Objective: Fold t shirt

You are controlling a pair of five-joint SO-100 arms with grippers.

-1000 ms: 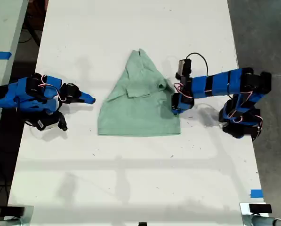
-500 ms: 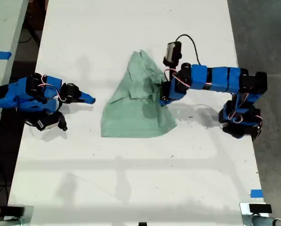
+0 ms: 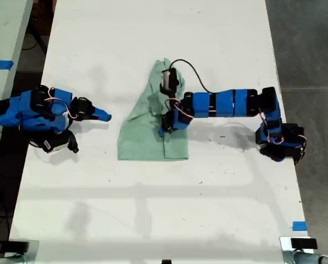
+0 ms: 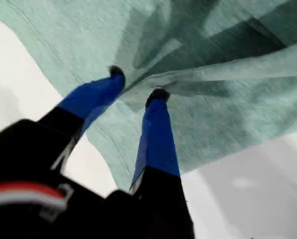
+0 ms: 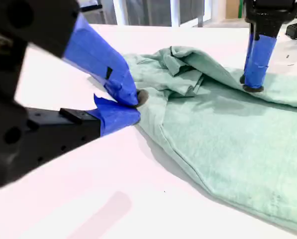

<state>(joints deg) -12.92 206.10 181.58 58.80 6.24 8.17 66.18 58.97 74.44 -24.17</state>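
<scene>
Evidently the fold is under way: the t shirt [image 3: 142,137] lies on the white tabletop [image 3: 153,209], pointed end toward the exterior view's top. Its side on that view's right is doubled inward, so its straight hem looks short. The first hand [image 3: 165,129], stretched from the exterior view's right over the cloth, is clenched on a ridge of fabric, presumably to drag that side across. The second hand [image 3: 104,116] rests just beside the shirt's other edge, jaws pressed together on nothing, probably waiting its turn. The outstretched arm hides the shirt's middle, and the first wrist view shows only bunched cloth, so I cannot tell how neatly the flap lies.
</scene>
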